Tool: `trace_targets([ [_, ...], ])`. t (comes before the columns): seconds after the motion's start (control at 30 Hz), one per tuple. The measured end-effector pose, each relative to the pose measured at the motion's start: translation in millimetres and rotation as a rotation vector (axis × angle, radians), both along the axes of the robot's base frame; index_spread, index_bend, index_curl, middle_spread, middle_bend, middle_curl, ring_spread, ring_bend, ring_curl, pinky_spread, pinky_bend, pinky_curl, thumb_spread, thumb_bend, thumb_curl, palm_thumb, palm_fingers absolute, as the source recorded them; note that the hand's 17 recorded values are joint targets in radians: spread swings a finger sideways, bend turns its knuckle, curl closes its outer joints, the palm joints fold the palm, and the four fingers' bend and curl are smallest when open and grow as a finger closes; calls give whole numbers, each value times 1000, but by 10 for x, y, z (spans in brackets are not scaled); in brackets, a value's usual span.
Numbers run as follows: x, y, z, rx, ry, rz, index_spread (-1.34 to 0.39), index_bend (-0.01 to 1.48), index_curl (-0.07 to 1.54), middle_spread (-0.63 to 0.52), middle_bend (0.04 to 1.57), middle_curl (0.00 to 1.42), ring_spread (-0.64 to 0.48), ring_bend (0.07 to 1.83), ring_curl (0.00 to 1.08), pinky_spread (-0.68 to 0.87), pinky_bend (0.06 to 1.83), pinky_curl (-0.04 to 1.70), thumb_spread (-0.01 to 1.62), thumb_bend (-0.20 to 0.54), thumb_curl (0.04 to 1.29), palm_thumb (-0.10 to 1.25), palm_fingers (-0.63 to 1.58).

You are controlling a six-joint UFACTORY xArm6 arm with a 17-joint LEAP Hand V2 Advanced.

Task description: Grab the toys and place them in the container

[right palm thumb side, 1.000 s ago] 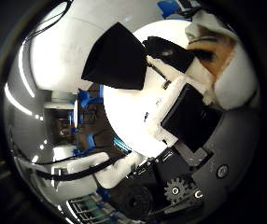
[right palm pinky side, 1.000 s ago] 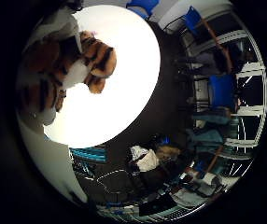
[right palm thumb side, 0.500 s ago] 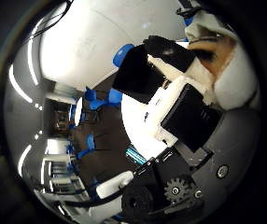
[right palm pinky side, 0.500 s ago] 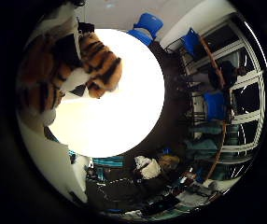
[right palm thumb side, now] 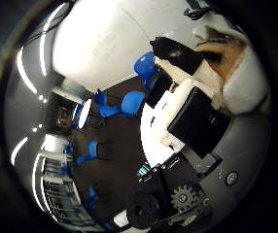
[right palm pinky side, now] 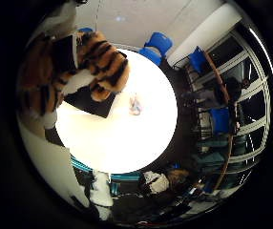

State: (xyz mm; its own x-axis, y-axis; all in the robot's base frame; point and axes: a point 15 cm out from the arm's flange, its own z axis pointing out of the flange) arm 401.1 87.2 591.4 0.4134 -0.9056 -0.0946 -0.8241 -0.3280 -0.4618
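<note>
The tiger point(right palm pinky side: 86, 62) in my hand point(right palm thumb side: 197, 114) sits close against my palm and blocks much of what lies under it. Below, the round table point(right palm pinky side: 127, 138) is mostly bare. Only the dark container point(right palm pinky side: 92, 102) and a small toy point(right palm pinky side: 135, 104) just beside it stand there. Blue chairs point(right palm pinky side: 155, 45) ring its far edge.

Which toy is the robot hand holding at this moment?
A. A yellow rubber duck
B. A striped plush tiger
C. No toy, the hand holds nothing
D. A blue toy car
B: the striped plush tiger, orange with black stripes, sits close against the palm with the hand curled round it, above the round white table.
</note>
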Motion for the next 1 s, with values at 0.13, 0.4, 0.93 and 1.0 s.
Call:
trace_targets([
  [0.13, 175, 128, -66, 17, -2, -7, -206, 1155, 743, -131, 1353, 727, -240, 1295, 818, -229, 1183, 1039, 1189, -12, 503, 1001, 1120],
  [0.4, 681, 188, -203, 51, -38, -62, -205, 1153, 738, -128, 1358, 720, -240, 1291, 822, -234, 1166, 1052, 1179, -13, 509, 991, 1127],
  [0.93, 1222, 343, -851, 89, 55, -58, -238, 822, 645, -155, 1207, 622, -233, 1243, 662, -430, 1000, 795, 1261, -22, 418, 805, 1150],
  [1.0, 1203, 341, -897, 84, 73, -54, -262, 670, 610, -171, 1145, 585, -241, 1219, 605, -528, 941, 706, 1263, -18, 401, 781, 1136],
])
